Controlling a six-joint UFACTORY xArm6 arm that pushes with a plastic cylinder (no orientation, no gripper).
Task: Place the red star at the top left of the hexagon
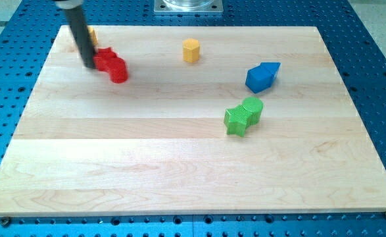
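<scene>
Wood board (179, 171), my tip (89, 66) touching red star (111, 64) at its left, no pincer on rig, yellow hexagon (191, 50) well right

Dark rod enters from view's top, near board's far left corner. Rod leans slightly, upper part toward view's left, lower end toward view's right. My tip (89, 66) down at board surface, close to top edge, well in from left edge. Rod straight, matte black, upper portion cut off by frame. Light grey arm part visible at frame's top edge.
</scene>
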